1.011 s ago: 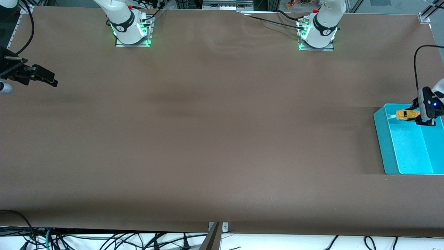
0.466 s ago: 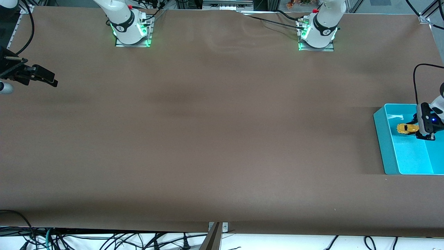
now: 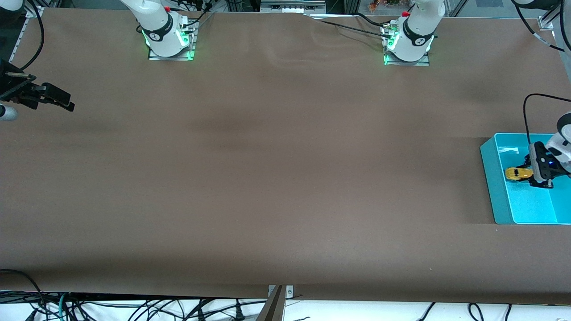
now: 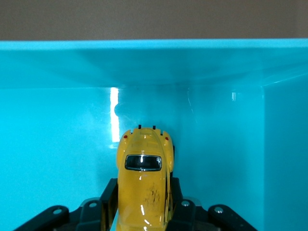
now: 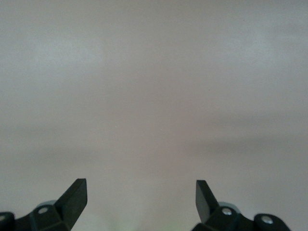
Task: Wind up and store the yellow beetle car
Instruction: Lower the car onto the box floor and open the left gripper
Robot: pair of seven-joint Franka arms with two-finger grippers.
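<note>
The yellow beetle car (image 3: 516,173) sits between the fingers of my left gripper (image 3: 528,175), which is shut on it low inside the teal bin (image 3: 493,187) at the left arm's end of the table. The left wrist view shows the car (image 4: 144,178) tail-first toward the bin's inner wall (image 4: 144,67), with my left gripper (image 4: 143,204) clamped on its sides. My right gripper (image 3: 64,102) waits open over the right arm's end of the table. In the right wrist view the right gripper (image 5: 142,197) holds nothing above bare brown table.
The two arm bases (image 3: 169,42) (image 3: 408,47) stand along the table edge farthest from the front camera. A black cable (image 3: 531,111) loops above the bin. Cables (image 3: 134,307) hang below the edge nearest the front camera.
My left gripper has carried the car downward, deeper into the teal bin. The right arm has not moved.
</note>
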